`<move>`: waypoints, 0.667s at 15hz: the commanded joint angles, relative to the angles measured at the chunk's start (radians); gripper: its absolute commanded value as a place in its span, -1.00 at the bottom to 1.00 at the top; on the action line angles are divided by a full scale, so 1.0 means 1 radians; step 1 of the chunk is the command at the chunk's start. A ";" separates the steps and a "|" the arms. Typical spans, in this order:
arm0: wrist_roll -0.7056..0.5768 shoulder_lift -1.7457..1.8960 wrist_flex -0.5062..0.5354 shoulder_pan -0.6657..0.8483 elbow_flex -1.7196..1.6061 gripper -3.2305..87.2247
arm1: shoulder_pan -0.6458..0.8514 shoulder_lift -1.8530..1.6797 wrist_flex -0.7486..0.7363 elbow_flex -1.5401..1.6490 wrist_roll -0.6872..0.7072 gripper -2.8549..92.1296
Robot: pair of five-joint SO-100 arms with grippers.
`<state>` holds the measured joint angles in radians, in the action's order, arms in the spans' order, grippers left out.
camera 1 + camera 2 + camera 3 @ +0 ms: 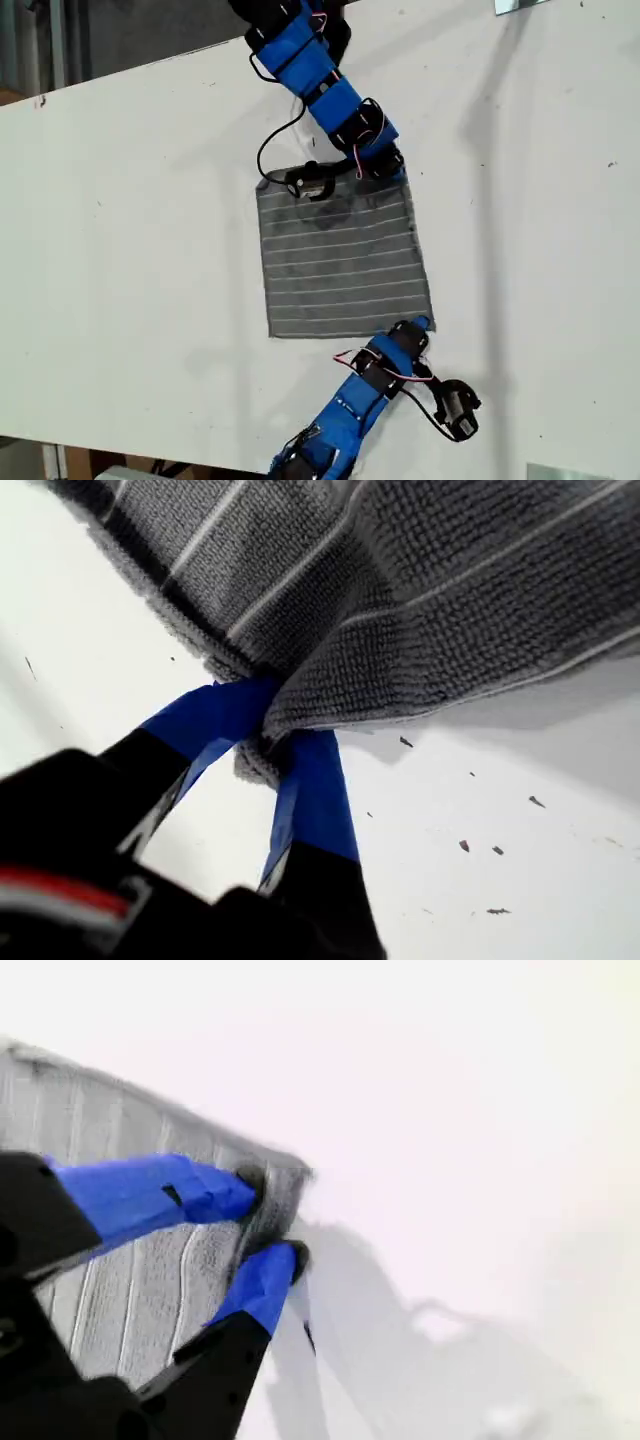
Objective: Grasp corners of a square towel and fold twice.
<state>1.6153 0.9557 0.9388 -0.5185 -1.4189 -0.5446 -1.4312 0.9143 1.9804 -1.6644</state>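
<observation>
- As far as the exterior view shows, the towel (340,260) lies flat and open on the white table (130,250), so no fold is done yet and both folds are left.
- One blue arm (330,90) reaches down from the top of that view to the towel's top right corner (400,178). The other blue arm (370,385) comes up from the bottom to the bottom right corner (425,318). I cannot tell which arm is which.
- Looking at the first wrist view, my first gripper (280,720) pinches a corner of the towel (450,570), and the cloth there looks a bit lifted.
- Looking at the second wrist view, my second gripper (270,1220) pinches another corner of the towel (130,1290), low by the table.
</observation>
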 commanded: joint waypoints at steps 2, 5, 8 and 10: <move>-0.043 -0.255 0.186 0.018 0.474 -0.66 | -0.017 0.006 0.008 -0.037 -0.012 -0.94; -0.037 -0.284 0.221 0.023 0.515 -0.70 | -0.018 0.011 0.011 -0.046 -0.009 -0.94; -0.017 -0.242 0.330 0.028 0.514 -0.93 | -0.014 0.011 0.044 -0.067 -0.006 -0.94; -0.002 -0.190 0.425 0.021 0.531 -0.93 | -0.002 0.005 0.107 -0.106 0.003 -0.94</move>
<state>1.5953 0.7302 1.2962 -0.5062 -0.9004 -0.5446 -1.4159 0.9894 1.9236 -1.6644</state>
